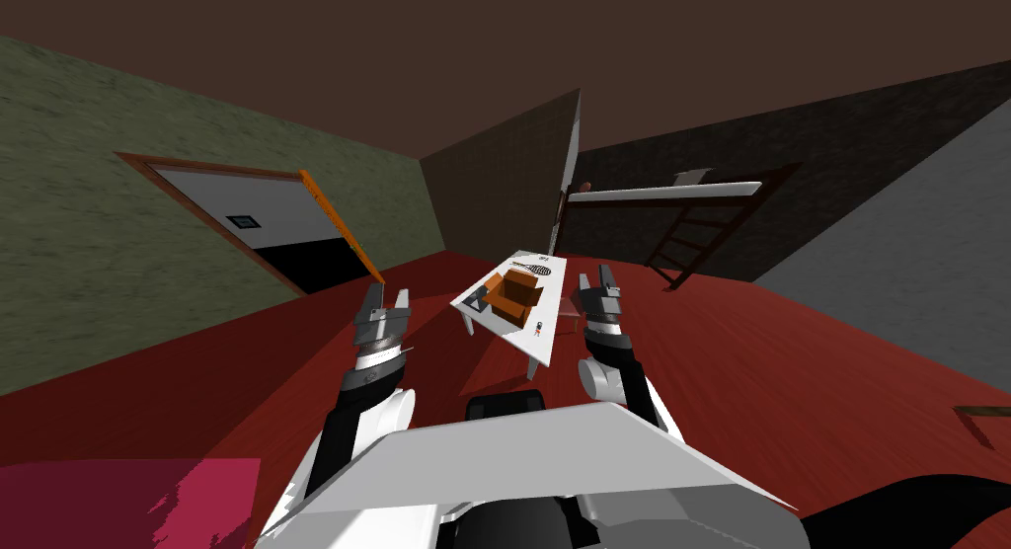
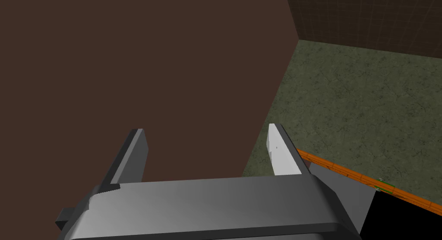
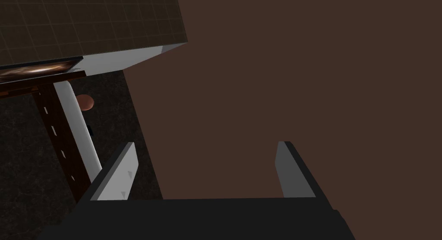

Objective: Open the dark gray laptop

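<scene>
The left gripper (image 1: 387,298) and right gripper (image 1: 593,279) hang raised, fingers apart and empty, apparently readied for approach, since the dark grey flat laptop (image 1: 478,297) lies well apart at 12 o'clock on the white rectangular worktop (image 1: 538,338), just beside an open brown cardboard box (image 1: 513,292).

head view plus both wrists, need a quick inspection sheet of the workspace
surface: white table on red floor, ahead of both grippers
job's things: small dark grey thing beside the box, likely the laptop; lid too small to tell
clutter: open brown box, racket, small items
grippers: left gripper and right gripper open, empty, short of the table
cables: nothing seen
surroundings: open orange door with black area left, ladder right
</scene>
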### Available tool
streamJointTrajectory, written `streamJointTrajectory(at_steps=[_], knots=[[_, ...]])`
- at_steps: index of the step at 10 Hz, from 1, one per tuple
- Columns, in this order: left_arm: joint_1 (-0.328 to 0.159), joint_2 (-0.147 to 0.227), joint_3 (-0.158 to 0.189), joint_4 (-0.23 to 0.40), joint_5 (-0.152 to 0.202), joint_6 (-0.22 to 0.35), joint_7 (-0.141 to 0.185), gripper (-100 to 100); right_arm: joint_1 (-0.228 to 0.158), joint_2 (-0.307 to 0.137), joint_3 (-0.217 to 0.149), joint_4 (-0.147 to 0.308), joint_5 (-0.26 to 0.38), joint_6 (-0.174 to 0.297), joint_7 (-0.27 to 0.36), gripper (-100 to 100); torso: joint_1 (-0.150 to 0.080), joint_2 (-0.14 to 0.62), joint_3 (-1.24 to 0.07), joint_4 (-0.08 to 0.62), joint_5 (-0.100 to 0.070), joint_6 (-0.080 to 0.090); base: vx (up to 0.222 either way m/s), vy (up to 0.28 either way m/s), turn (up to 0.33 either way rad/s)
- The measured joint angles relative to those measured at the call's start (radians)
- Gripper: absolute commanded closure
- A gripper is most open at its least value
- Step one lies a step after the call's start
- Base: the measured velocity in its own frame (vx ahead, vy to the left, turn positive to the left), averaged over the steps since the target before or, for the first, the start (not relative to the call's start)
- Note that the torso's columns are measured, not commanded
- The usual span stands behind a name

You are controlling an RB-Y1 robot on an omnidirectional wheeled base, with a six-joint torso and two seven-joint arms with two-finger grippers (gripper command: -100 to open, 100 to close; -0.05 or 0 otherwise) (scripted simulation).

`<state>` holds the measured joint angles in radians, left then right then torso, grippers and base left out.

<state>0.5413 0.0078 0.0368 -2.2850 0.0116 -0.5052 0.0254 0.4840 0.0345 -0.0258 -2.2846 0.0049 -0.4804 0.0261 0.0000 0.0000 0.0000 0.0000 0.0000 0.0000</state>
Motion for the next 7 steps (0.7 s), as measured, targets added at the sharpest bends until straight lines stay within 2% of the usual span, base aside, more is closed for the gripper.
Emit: streamJointTrajectory(at_steps=[2,7], knots=[[0.000,0.000,0.000,0.000,0.000,0.000,0.000,0,0.000,0.000,0.000,0.000,0.000,0.000,0.000,0,0.000,0.104,-0.209,0.105,0.000,0.000,0.000,0.000,0.000],[0.000,0.000,0.000,0.000,0.000,0.000,0.000,0,0.000,0.000,0.000,0.000,0.000,0.000,0.000,0,0.000,0.470,-0.939,0.470,0.000,0.000,0.000,0.000,0.000]])
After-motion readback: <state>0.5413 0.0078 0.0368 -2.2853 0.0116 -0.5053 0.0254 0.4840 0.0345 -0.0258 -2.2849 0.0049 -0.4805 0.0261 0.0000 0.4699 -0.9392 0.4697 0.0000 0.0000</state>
